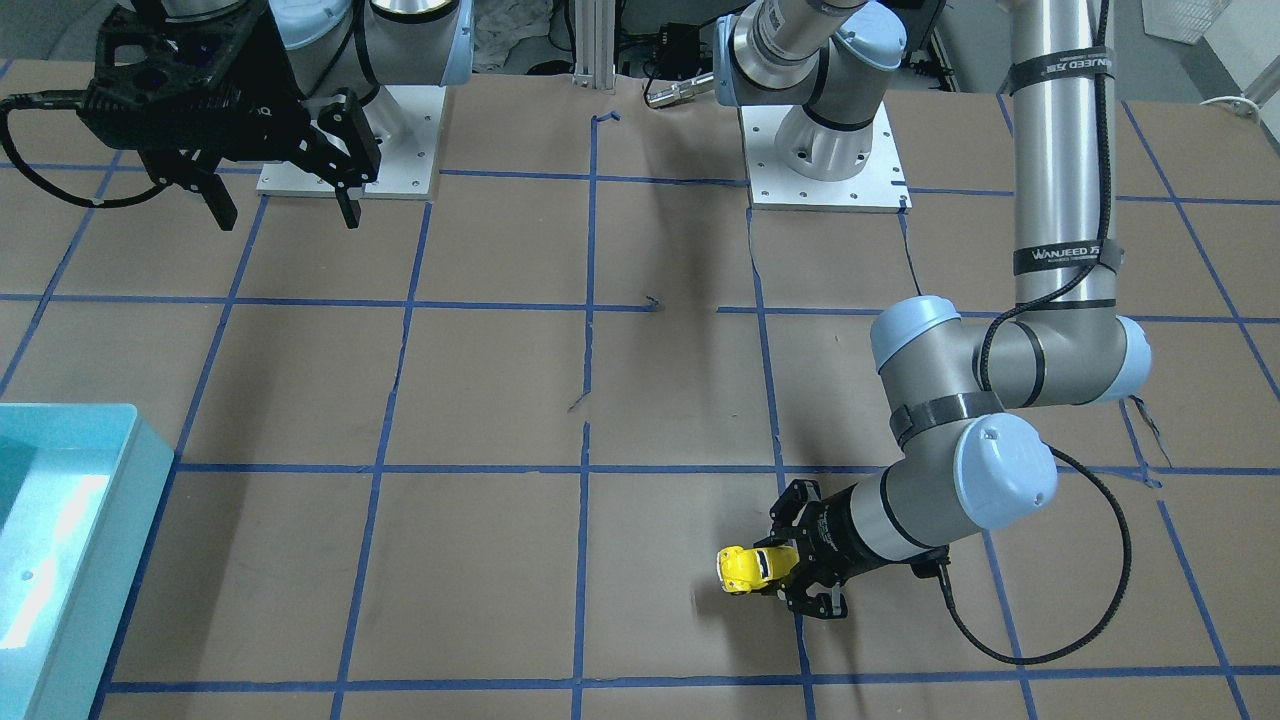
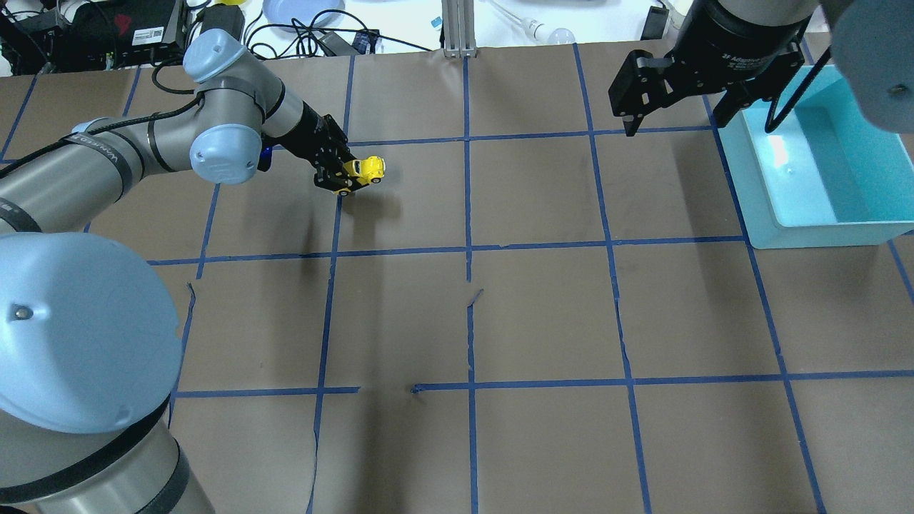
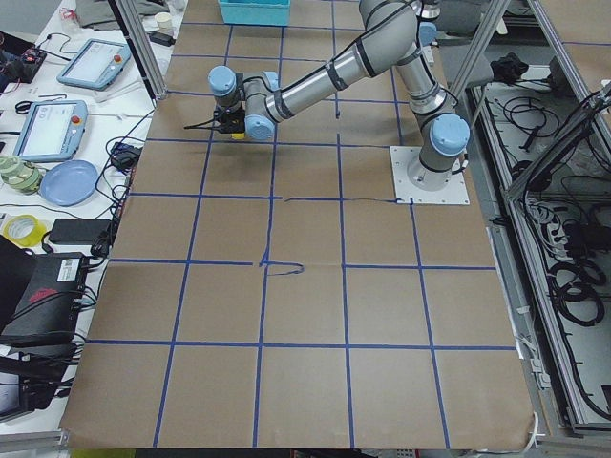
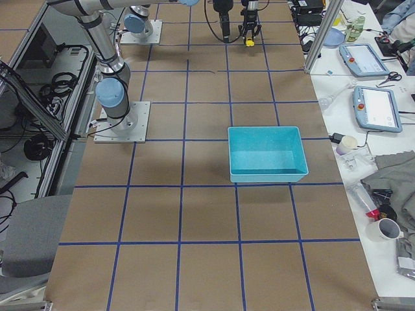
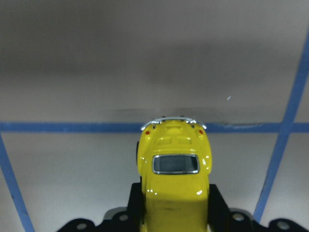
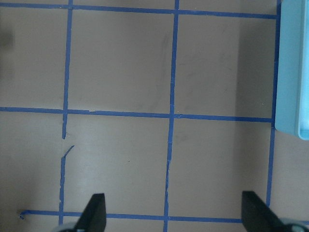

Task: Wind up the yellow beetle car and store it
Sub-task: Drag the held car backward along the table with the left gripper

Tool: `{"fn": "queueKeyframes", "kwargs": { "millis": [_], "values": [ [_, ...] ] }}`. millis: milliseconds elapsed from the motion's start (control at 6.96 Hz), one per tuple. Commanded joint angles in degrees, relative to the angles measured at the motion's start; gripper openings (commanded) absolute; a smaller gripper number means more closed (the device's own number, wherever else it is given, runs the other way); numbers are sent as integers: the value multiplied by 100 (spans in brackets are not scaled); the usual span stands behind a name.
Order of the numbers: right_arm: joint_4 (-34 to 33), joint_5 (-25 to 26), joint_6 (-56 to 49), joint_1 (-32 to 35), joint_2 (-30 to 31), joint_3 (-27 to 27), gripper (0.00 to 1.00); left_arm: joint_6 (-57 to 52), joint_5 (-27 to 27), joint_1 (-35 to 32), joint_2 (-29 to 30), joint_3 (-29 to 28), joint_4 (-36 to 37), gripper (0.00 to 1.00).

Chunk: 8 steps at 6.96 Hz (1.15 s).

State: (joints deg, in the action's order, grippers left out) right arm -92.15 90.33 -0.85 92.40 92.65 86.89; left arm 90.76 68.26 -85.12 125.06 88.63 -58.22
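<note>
The yellow beetle car [image 1: 745, 569] is held in my left gripper [image 1: 783, 572], low over the brown table at its far side. In the overhead view the car [image 2: 362, 170] sticks out of the left gripper [image 2: 344, 173] toward the table's middle. The left wrist view shows the car [image 5: 175, 181] between the black fingers [image 5: 218, 205], its rear and bumper pointing away. My right gripper [image 2: 673, 118] is open and empty, high above the table beside the bin; its fingertips [image 6: 95, 211] show wide apart in the right wrist view.
A light blue bin [image 2: 821, 171] stands at the table's right side in the overhead view, but at the left in the front-facing view [image 1: 70, 540], and is seen in the right side view [image 4: 267, 154] too. Blue tape lines grid the brown paper. Clutter and cables lie beyond the far edge.
</note>
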Motion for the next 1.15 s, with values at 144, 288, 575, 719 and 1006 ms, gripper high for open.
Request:
{"fn": "queueKeyframes", "kwargs": {
  "millis": [144,288,575,719,1006],
  "values": [
    [-5,-15,-3,6,-1,3,100,-180,741,4,62,5,-391,0],
    [-5,-24,-3,6,8,3,100,-765,820,4,53,-38,-453,0],
    [4,-7,6,6,8,3,100,-1252,1048,66,36,-91,-471,0],
    [4,-7,6,-2,8,12,100,-1350,1066,83,44,-83,-462,0],
    [-5,2,-3,-2,8,12,100,-1368,1075,240,141,-83,-462,0]
  ]
}}
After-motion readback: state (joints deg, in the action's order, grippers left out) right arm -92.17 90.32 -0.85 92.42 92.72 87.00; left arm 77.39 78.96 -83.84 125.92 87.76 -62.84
